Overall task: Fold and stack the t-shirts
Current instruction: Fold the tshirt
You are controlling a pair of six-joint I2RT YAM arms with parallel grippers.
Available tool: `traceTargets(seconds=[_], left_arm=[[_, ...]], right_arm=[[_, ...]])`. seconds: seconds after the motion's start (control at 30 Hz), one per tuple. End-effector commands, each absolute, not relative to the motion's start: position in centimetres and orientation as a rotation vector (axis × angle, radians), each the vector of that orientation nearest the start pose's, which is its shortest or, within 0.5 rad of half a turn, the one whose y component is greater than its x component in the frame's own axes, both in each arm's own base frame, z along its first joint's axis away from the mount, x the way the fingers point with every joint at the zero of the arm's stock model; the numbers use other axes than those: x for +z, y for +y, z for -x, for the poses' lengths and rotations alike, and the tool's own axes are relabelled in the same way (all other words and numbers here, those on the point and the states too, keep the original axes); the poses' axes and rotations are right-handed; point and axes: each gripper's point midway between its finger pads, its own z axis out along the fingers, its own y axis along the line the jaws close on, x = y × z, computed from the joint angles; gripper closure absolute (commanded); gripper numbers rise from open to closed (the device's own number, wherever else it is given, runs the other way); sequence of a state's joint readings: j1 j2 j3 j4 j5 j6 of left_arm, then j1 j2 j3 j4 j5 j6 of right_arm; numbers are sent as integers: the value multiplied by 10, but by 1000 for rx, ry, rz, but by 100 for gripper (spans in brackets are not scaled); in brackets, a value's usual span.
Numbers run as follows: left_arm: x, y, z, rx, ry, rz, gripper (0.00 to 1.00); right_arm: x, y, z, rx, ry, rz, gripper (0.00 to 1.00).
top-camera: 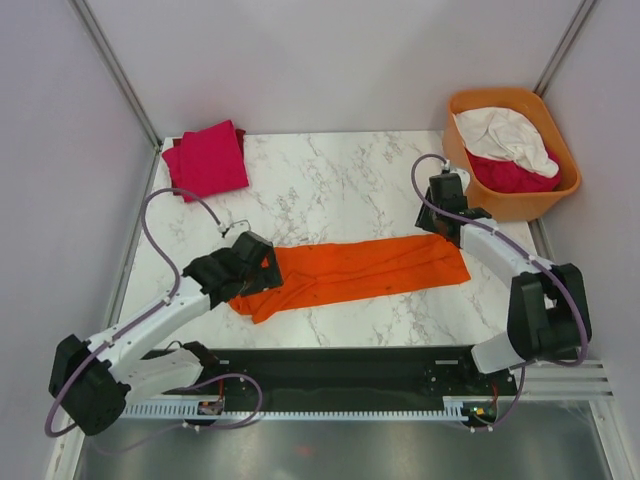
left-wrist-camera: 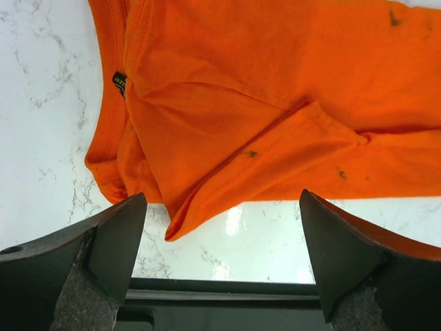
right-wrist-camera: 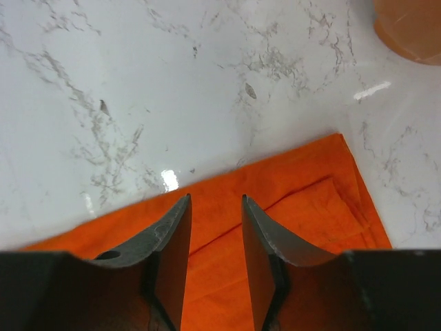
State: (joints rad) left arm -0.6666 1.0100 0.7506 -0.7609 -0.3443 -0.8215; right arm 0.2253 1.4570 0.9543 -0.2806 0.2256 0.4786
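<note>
A: Looking from above, where does the orange t-shirt point(top-camera: 370, 268) lie?
B: Flat in a long strip across the marble table point(top-camera: 330, 180), with the left gripper point(top-camera: 262, 272) at its left end and the right gripper point(top-camera: 445, 225) at its right end. A magenta t-shirt point(top-camera: 208, 158) sits folded at the far left corner.
A: Left wrist?
B: Fingers point(left-wrist-camera: 120, 234) spread wide, empty, near the shirt's bunched edge.
A: Right wrist?
B: Fingers point(right-wrist-camera: 172, 234) a little apart over the shirt's corner, nothing pinched.
</note>
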Motion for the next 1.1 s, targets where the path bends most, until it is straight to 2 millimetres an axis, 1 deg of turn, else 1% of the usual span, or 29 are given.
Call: traceTargets(seconds=[0.0,0.03,0.07,0.1,0.13,0.17,0.2,0.23,0.27,0.3,0.33,0.37,0.4,0.43,0.47,0.5,0.53,0.57,0.63,0.67,0.7,0.8,0.87,0.97,1.0,1.03,1.07], left_arm=[[114,-121,-240,-88,2421,385,0],[107,-120,-247,-48,2447,399,0],[102,-115,-251,-19,2460,424,0],[93,-101,-256,34,2474,488,0],[81,-91,-256,81,2499,521,0],[65,-81,-255,147,2541,554,0],[56,-65,-255,196,2555,619,0],[47,-58,-250,233,2579,637,0],[34,-48,-248,289,2611,678,0],[29,-44,-246,312,2624,695,0],[25,-41,-248,329,2634,710,0],[18,-35,-246,365,2655,735,0],[16,-33,-251,374,2657,753,0],[15,-30,-253,383,2659,769,0],[8,-24,-252,413,2675,798,0],[7,-22,-255,418,2673,815,0],[5,-18,-255,429,2677,831,0],[0,-11,-255,452,2685,868,0],[1,-5,-259,456,2674,904,0],[1,0,-260,458,2665,932,0],[3,2,-259,454,2655,945,0],[7,11,-257,451,2631,991,0],[7,15,-257,454,2626,1010,0],[4,20,-262,466,2625,1039,0],[6,20,-268,460,2618,1041,0],[2,20,-268,471,2630,1041,0],[2,20,-270,469,2628,1041,0]], right_arm=[[94,59,-394,21,2332,-409,56],[90,57,-397,16,2342,-422,57],[79,52,-398,12,2365,-448,57],[75,52,-399,27,2378,-462,57],[72,53,-400,37,2385,-464,58],[63,53,-401,33,2405,-468,59],[57,53,-399,31,2419,-478,59],[47,53,-396,25,2446,-481,59],[41,53,-393,20,2461,-486,59],[35,52,-390,17,2473,-509,59],[23,50,-378,2,2503,-525,60],[18,49,-372,-3,2513,-544,60],[14,50,-367,2,2518,-559,60],[8,46,-356,-11,2526,-567,60],[8,44,-351,-27,2526,-571,60],[4,39,-342,-52,2531,-581,60],[10,35,-339,-66,2510,-585,59],[13,29,-336,-93,2496,-594,56],[19,23,-329,-102,2477,-600,55],[18,20,-326,-116,2477,-608,53],[18,17,-323,-124,2480,-614,53],[2,10,-308,-145,2530,-661,52],[-1,7,-304,-142,2537,-685,53],[15,14,-299,-65,2503,-683,56],[19,20,-296,-17,2504,-666,56],[30,22,-296,9,2478,-657,57],[35,24,-293,21,2476,-644,57]])
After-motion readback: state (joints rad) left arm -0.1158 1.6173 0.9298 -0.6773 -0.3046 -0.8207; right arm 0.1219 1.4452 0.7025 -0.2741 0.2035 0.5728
